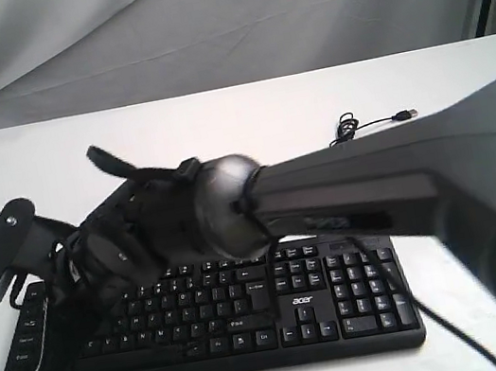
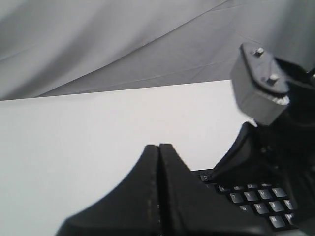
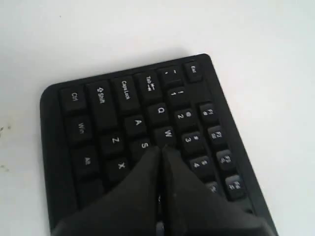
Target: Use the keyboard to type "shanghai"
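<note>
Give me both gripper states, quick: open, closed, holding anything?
Left gripper: closed, holding nothing.
Right gripper: closed, holding nothing, tips at the keyboard near the S key.

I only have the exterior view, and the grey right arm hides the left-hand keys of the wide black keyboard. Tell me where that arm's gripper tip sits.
Observer: The right wrist view shows the right gripper shut, its tip next to the S key and the W key of the wide black keyboard.
Operator: Report the left gripper; I cannot find it.
Observer: In the left wrist view the left gripper is shut, its tip showing against the white table, not against keys.
</note>
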`<state>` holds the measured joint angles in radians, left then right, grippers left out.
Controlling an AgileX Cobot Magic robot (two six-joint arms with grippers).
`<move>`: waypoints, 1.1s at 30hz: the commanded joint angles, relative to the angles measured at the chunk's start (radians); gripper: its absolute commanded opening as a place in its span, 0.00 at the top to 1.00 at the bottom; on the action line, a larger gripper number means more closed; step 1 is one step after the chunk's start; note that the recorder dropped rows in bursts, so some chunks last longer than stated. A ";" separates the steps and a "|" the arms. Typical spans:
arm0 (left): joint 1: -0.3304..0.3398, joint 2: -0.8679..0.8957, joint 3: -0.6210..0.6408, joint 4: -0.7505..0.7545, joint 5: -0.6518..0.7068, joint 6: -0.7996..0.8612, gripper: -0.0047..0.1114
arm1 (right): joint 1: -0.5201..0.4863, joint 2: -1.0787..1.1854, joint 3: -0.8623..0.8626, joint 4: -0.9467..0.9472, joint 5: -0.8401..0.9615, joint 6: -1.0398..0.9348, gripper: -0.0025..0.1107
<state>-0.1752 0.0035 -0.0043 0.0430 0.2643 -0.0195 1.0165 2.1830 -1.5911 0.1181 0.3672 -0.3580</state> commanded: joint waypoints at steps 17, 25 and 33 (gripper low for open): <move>-0.004 -0.003 0.004 0.001 -0.005 -0.003 0.96 | -0.038 -0.067 0.268 0.109 -0.196 0.014 0.98; -0.004 -0.003 0.004 0.001 -0.005 -0.003 0.96 | -0.038 -0.067 0.268 0.109 -0.192 0.007 0.98; -0.004 -0.003 0.004 0.001 -0.005 -0.003 0.96 | -0.040 -0.047 0.268 0.105 -0.194 0.002 0.98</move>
<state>-0.1752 0.0035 -0.0043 0.0430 0.2643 -0.0195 0.9770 2.1244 -1.3279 0.2265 0.1848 -0.3443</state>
